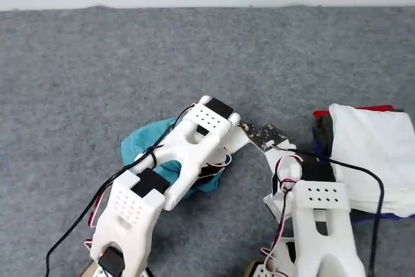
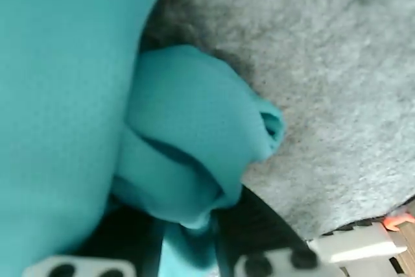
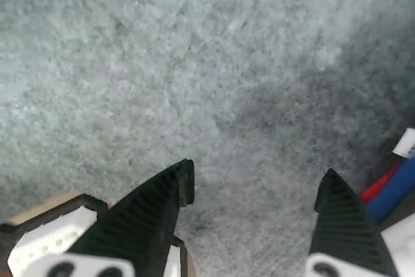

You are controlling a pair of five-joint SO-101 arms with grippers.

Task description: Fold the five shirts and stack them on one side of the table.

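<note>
The teal shirt (image 1: 139, 149) lies bunched on the tabletop (image 1: 194, 56), near and left of centre, under the left arm (image 1: 188, 144). We read the left gripper (image 2: 188, 228) as closed on a fold of this shirt, with cloth bulging out past its jaws. The right gripper (image 3: 253, 202) is wide open, holds nothing, and hangs over bare tabletop just left of the stack (image 1: 373, 154) of folded shirts at the right side.

Risks, in our judgement:
- A pinch on a bunched fold can drag several layers at once and spoil the fold.
- A thin bite can slip free under lift.
- A wide sweep by either arm may disturb the stack.
</note>
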